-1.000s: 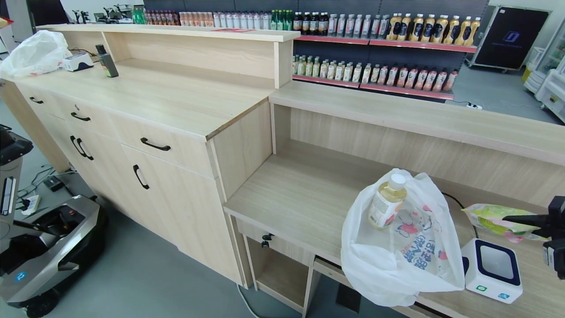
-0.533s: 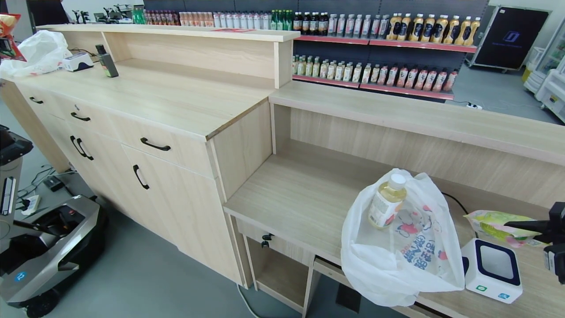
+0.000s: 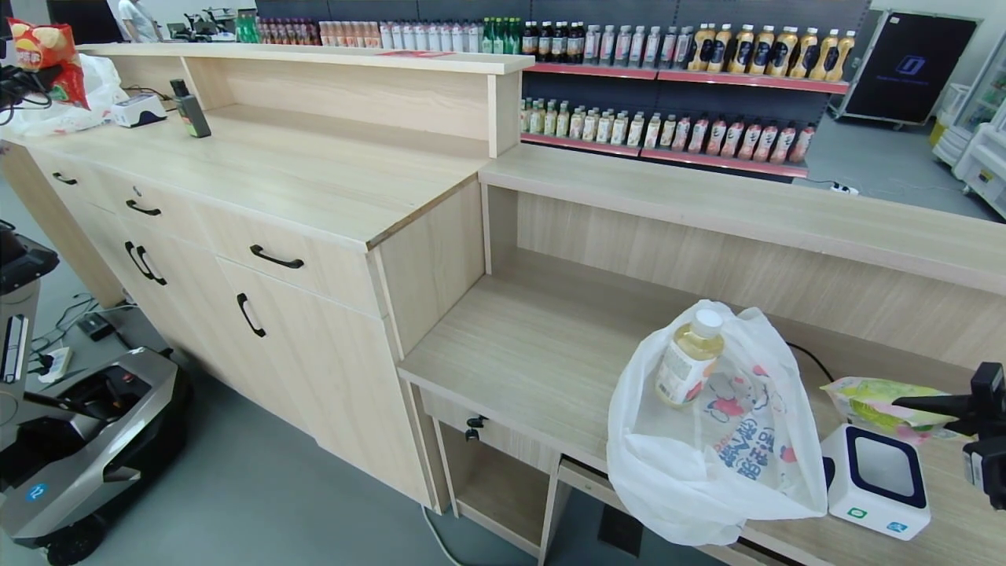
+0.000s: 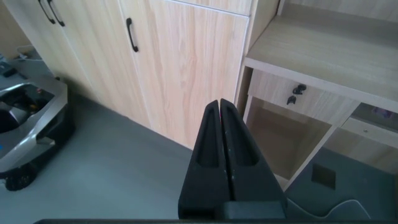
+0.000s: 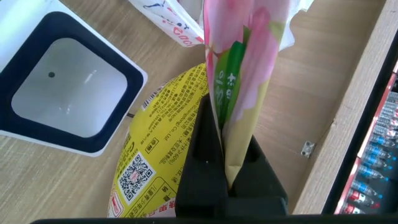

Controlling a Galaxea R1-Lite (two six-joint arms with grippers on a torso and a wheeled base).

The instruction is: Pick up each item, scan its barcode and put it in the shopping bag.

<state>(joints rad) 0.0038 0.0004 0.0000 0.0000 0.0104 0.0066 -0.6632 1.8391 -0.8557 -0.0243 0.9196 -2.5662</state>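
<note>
— Lower than a second ago: the right gripper [image 3: 912, 405] has eased the snack packet [image 3: 864, 397] down a little. Far off at the left, a red crisp bag [image 3: 49, 49] has come into sight.
— And the jaws?
— The right ones are clamped on the packet, holding it over the tabletop [image 3: 534, 346] just behind the scanner [image 3: 876, 479]. The left gripper [image 4: 221, 124] hangs over the floor [image 4: 124, 168] by the cupboard doors [image 4: 186, 62], jaws pressed together.
— The shopping bag [image 3: 707, 472]?
— Open beside the scanner, a bottle [image 3: 690, 358] upright inside.

At desk [image 3: 534, 346]: 1 bag [image 3: 707, 472]; 1 bottle [image 3: 690, 358]; 1 scanner [image 3: 876, 479]; 1 snack pkt [image 3: 876, 397]
</note>
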